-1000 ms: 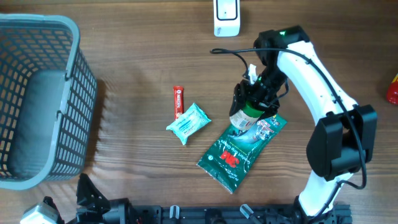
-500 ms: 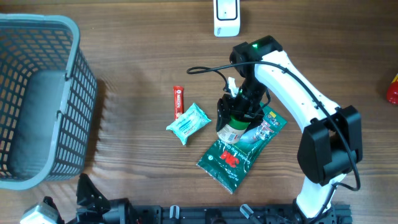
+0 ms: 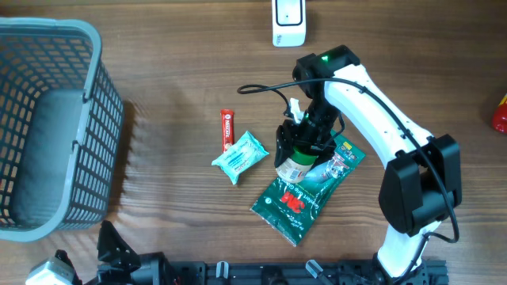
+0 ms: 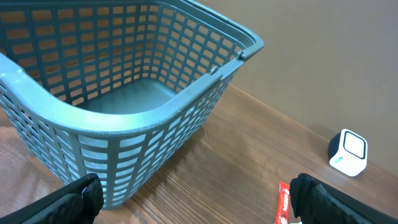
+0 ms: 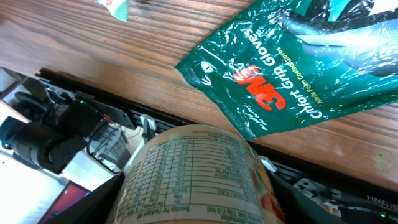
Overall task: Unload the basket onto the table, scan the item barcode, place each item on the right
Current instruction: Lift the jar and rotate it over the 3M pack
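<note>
The item is a bottle (image 3: 298, 164) with a white nutrition label, and my right gripper (image 3: 303, 147) is shut on it. It hangs over the upper end of a green glove packet (image 3: 301, 194). In the right wrist view the label of the bottle (image 5: 199, 162) fills the space between the fingers of the right gripper (image 5: 199, 190). A white scanner (image 3: 288, 22) stands at the table's far edge, well apart from the bottle. My left gripper (image 4: 199, 199) is open and empty near the front left, facing the basket.
A grey-blue basket (image 3: 107, 119) takes up the left side, its rim (image 4: 124, 115) close to the left gripper. A red stick packet (image 3: 226, 129) and a teal wipes pack (image 3: 240, 156) lie left of the bottle. A red object (image 3: 500, 115) sits at the right edge.
The right arm carried the bottle a little to the left over the glove packet, then stopped. The left arm has not moved.
</note>
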Motion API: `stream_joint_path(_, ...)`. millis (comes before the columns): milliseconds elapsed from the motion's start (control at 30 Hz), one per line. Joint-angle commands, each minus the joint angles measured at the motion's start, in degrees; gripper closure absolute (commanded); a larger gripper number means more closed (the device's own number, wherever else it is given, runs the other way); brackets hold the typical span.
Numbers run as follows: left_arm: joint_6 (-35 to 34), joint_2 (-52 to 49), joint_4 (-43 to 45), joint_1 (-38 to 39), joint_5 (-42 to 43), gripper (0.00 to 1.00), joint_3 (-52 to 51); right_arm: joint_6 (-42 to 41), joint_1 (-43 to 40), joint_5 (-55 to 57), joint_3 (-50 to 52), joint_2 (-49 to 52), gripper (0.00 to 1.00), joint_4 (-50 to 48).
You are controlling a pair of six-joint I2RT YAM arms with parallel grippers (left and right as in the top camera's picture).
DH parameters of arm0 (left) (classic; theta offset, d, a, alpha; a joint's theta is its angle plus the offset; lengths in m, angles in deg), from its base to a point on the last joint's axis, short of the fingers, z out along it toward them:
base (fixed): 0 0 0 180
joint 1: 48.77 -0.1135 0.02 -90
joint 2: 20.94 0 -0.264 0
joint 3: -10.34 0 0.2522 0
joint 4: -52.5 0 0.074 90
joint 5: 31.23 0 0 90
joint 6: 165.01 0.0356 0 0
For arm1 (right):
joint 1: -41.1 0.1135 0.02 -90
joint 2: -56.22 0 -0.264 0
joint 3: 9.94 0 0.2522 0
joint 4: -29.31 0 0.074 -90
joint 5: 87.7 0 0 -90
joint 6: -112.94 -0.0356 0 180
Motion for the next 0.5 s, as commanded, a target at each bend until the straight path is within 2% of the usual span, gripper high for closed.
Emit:
stream_joint_path(0,-0.28,0.15,0.2,0.2,0.46,0.0,0.11,1.18,0.2,-2.99,0.28,-1.7,0.39,0.22)
stream_joint_path(333,-0.28,0.15,0.2,0.2,0.46,0.0,0.11,1.03,0.2,-3.19,0.28,-1.68,0.39,0.22)
stream_joint_path(467,-0.28,0.15,0.2,0.2,0.46,0.0,0.11,1.18,0.2,-4.04,0.28,-1.68,0.34,0.22)
